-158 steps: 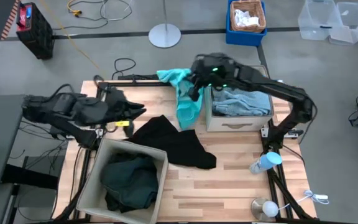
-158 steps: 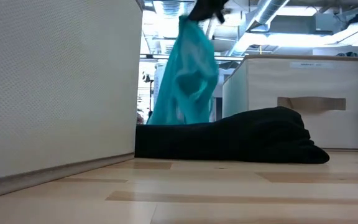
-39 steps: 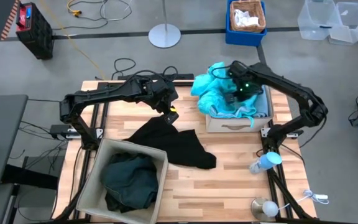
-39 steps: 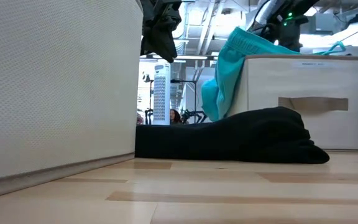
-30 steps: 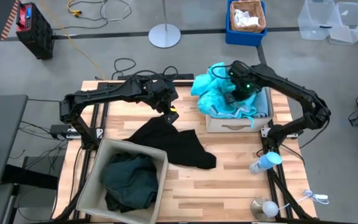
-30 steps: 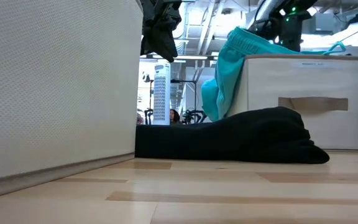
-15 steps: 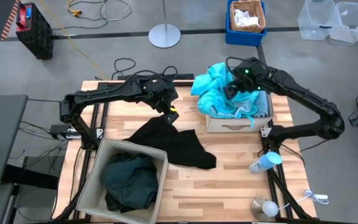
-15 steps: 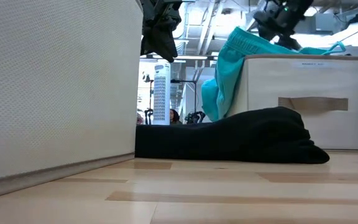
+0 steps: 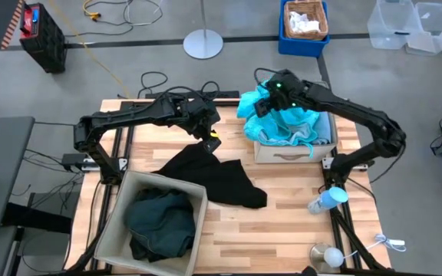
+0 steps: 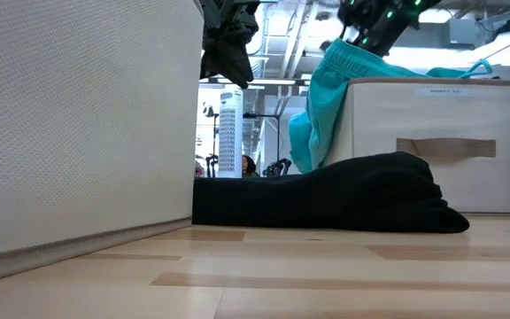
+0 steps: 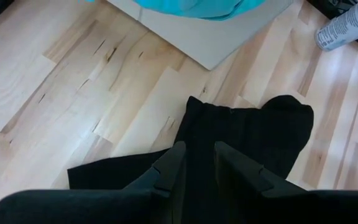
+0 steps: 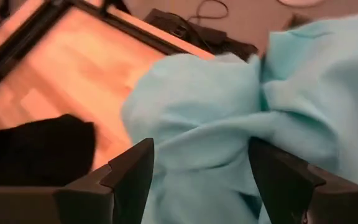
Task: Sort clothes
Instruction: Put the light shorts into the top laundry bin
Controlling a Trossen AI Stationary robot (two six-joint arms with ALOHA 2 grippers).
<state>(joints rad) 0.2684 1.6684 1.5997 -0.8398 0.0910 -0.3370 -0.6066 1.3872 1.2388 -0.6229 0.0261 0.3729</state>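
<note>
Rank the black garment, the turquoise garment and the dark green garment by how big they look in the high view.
1. Black garment, spread flat on the table.
2 and 3. Turquoise garment and dark green garment look about alike; both are bunched in bins, the turquoise spilling over its bin's edge, so no ranking between them.

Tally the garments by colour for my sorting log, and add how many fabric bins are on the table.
Turquoise garment: 1
Black garment: 1
Dark green garment: 1
Pale blue garment: 1
Beige fabric bins: 2
Total: 4 garments, 2 bins
</note>
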